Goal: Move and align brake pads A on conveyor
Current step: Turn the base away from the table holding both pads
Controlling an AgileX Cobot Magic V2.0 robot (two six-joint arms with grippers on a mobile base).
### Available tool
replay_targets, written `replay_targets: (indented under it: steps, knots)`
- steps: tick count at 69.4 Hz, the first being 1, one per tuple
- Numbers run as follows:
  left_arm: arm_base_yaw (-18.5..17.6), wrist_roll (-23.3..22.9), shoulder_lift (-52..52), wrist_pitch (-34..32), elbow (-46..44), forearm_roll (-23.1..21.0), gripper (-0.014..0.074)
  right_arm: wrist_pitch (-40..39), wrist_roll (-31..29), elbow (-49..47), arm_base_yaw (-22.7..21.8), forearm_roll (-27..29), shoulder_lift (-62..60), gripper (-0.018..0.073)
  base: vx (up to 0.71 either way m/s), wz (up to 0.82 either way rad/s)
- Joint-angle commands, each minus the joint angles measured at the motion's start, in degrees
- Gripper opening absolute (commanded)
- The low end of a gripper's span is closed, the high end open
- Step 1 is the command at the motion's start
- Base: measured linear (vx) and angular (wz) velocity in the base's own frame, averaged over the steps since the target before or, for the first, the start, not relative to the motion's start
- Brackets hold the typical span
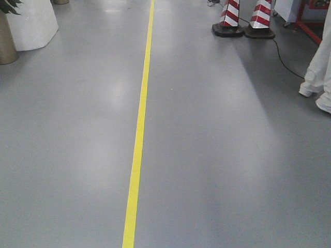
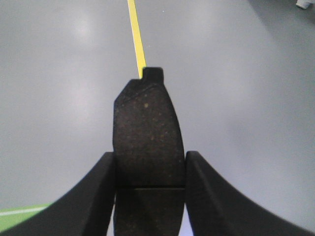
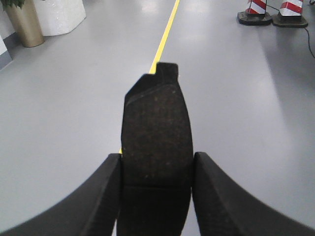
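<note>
Progress: transport stage, judged well short of completion. No pad is placed or aligned in any view, and only a green strip of the conveyor appears, at the lower left of the left wrist view. The front view shows mostly bare grey floor (image 1: 232,155) with a yellow line (image 1: 139,139) running from near to far. Two red-and-white striped cones (image 1: 230,18) stand at the far right. A white planter (image 1: 31,20) sits at the far left, and a person's white-clad legs (image 1: 318,67) are at the right edge.

Left gripper (image 2: 150,156): fingers closed part-way onto brake pad A (image 2: 147,128), each finger pressing a long edge. The clamp sits at the pad's middle, level with the thin cross groove. The pad projects forward past the fingertips, end tab pointing far, held clear above the floor.

Right gripper (image 3: 156,156): same condition, clamped on the second brake pad A (image 3: 156,123) at its grooved middle. Both fingers are in contact with the long edges, and the tab end points far along the yellow line.

Outstanding, as a judgement: reach the conveyor, set both held pads on the belt, and square them to one another. The whereabouts of any further pads cannot be established from these views.
</note>
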Motion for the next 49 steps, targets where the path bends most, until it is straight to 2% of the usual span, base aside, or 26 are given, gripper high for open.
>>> replay_targets:
  steps: [1,49]
  knots:
    - [-0.27,-0.27,0.19,-4.77,-1.68,-0.88,-0.0006,-5.67,-0.48,-1.65,-0.24,-0.52,0.34,-0.0007,0.57,0.03]
    - [-0.27,-0.27,0.26,-4.77,-1.68,-0.88,-0.0006,-5.67,-0.48,-1.65,-0.24,-0.52,0.34,-0.0007,0.6,0.02]
